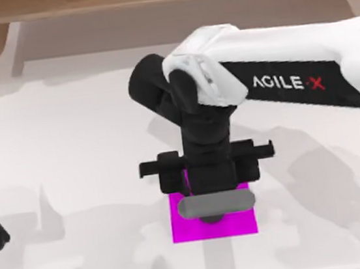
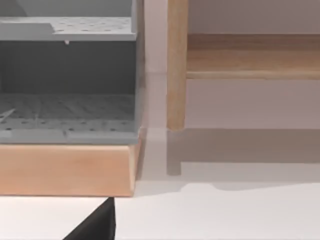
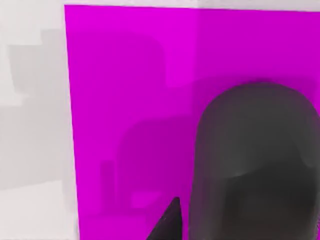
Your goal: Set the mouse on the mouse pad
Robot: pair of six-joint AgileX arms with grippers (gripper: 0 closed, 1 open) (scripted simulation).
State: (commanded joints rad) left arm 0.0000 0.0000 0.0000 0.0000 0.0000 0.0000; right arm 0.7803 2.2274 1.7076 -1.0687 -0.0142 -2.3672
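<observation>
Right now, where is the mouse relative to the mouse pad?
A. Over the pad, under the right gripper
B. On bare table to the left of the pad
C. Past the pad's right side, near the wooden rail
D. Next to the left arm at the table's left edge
A: in the top view the grey mouse lies across the magenta mouse pad, right below the right gripper; the right wrist view shows it over the pad too.

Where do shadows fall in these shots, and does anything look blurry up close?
Top view: soft grey shadows of the right arm spread over the white table around the mouse pad. Right wrist view: the mouse looms close with soft edges, and faint darker patches shade the pad. Left wrist view: the wooden post casts a shadow on the tabletop.
</observation>
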